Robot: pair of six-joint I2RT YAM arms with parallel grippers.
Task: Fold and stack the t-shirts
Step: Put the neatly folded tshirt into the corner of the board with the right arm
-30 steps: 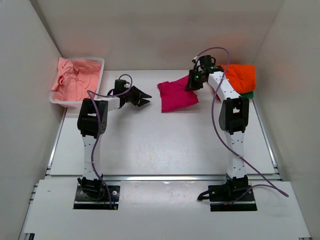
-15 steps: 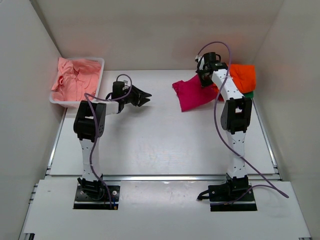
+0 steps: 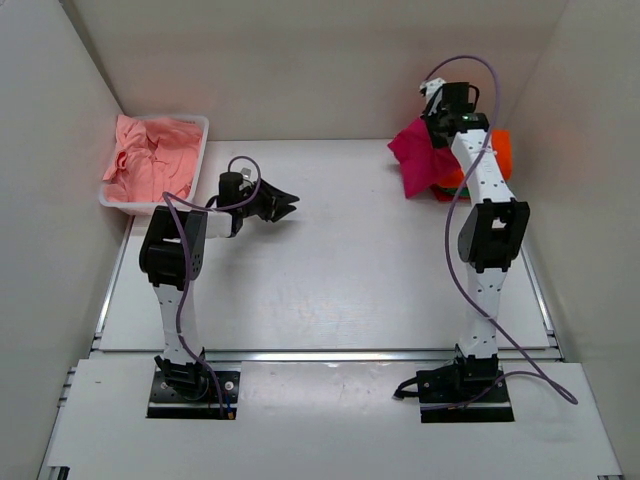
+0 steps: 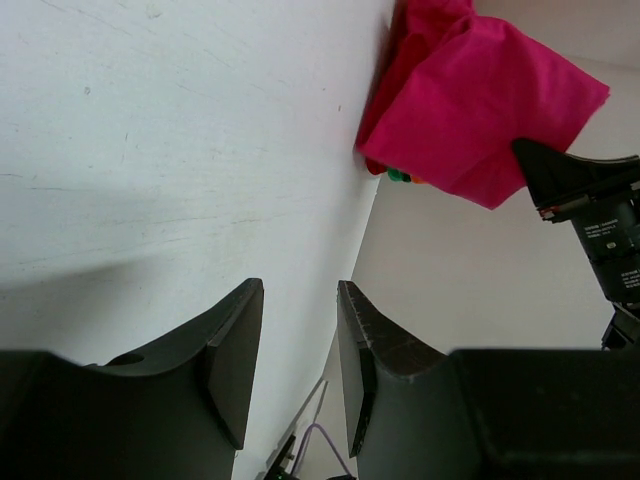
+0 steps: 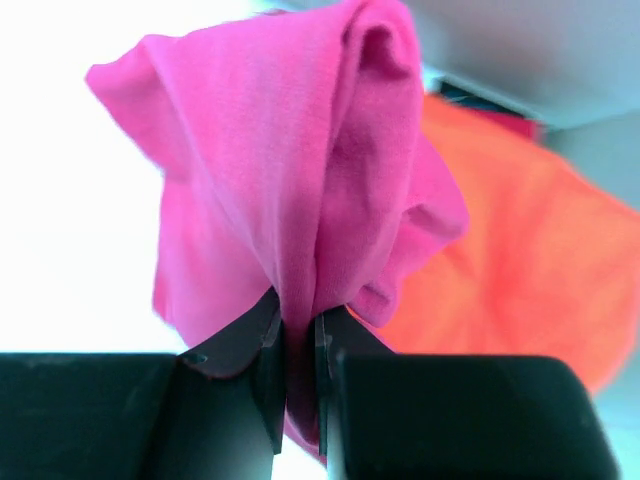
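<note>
My right gripper [image 3: 440, 128] is shut on the folded magenta t-shirt [image 3: 418, 158] and holds it in the air at the back right, over the left edge of the orange t-shirt [image 3: 497, 152]. In the right wrist view the magenta cloth [image 5: 290, 180] hangs bunched from the closed jaws, with the orange shirt [image 5: 530, 260] behind it. A bit of green shirt [image 4: 398, 175] peeps out under the stack in the left wrist view. My left gripper [image 3: 288, 203] is open and empty, low over the table left of centre. Salmon pink shirts [image 3: 150, 160] lie crumpled in the tub.
The white plastic tub [image 3: 200, 128] stands at the back left against the wall. White walls close the table on the left, back and right. The magenta shirt also shows far off in the left wrist view [image 4: 480, 110].
My right gripper has lifted the magenta shirt off the table and carried it right and back, up over the orange shirt. My left arm has shifted only slightly.
</note>
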